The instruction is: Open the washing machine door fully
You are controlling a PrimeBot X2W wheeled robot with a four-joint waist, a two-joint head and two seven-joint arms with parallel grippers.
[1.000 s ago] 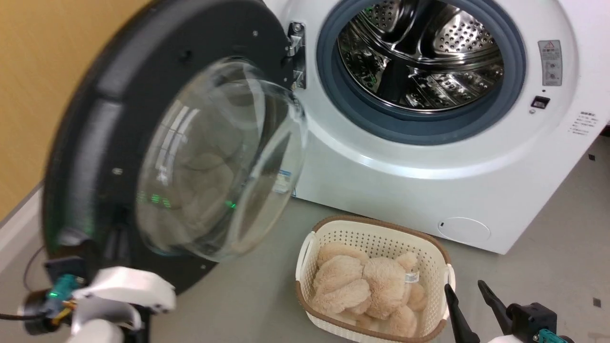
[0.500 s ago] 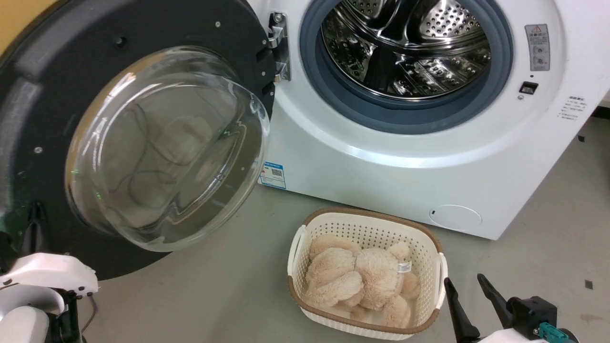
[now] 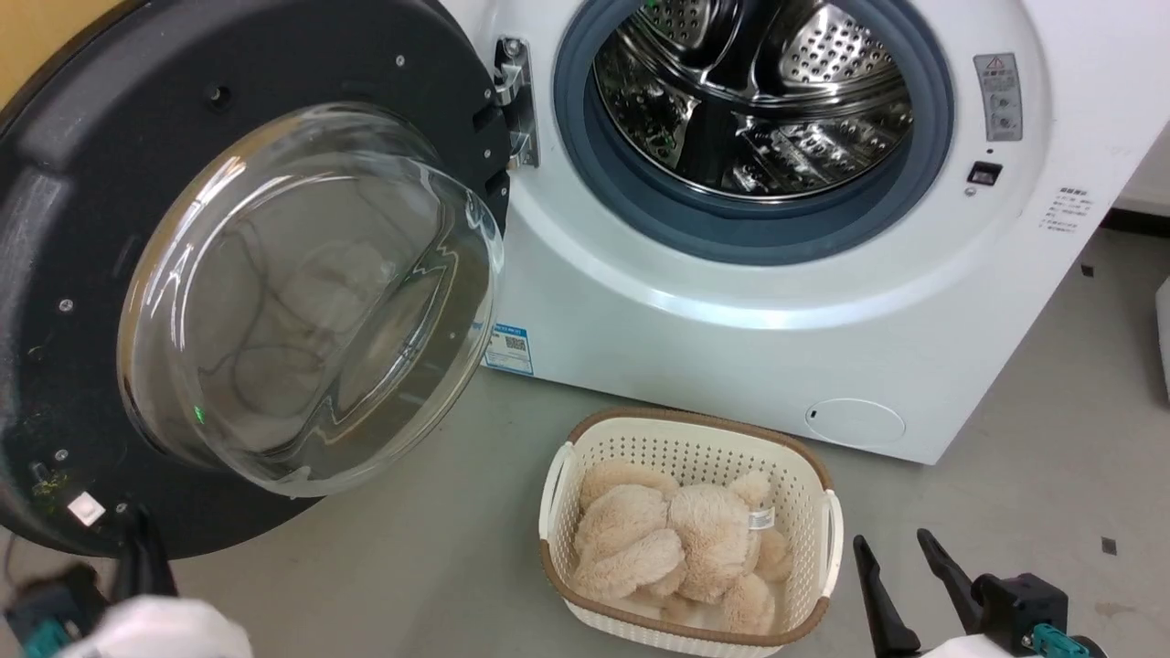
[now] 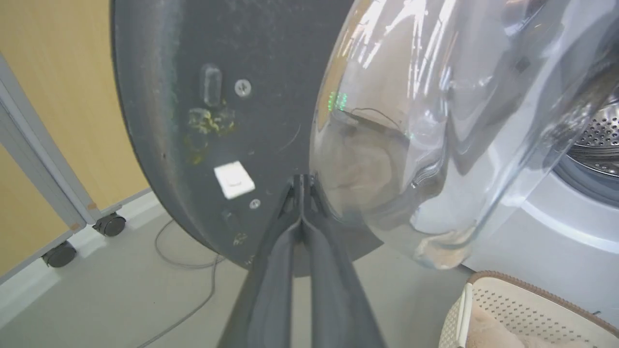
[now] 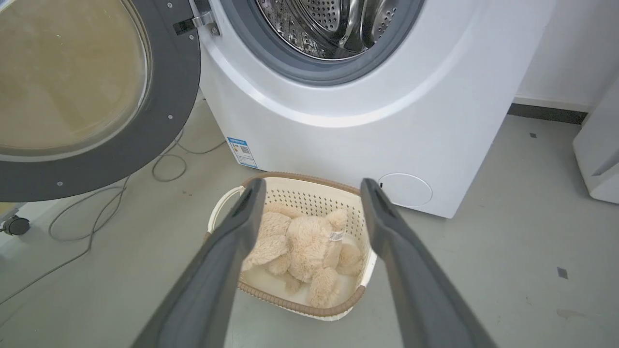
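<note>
While the left gripper point(image 4: 301, 182), fingers pressed together on nothing, points at the lower inner face of the washing machine door point(image 3: 82, 228), contact there cannot be told. Door stands swung wide to the left of the washing machine point(image 3: 731, 338); drum point(image 3: 749, 100) fully exposed. Judgement: opening largely done, perhaps a little hinge travel left. Basket point(image 3: 548, 493) on the floor in front. Right gripper point(image 3: 891, 541) spread wide, empty, beside it.

Washing machine door point(image 3: 82, 183) wider open than a second ago, blue label point(image 3: 507, 348) now clear of it.
</note>
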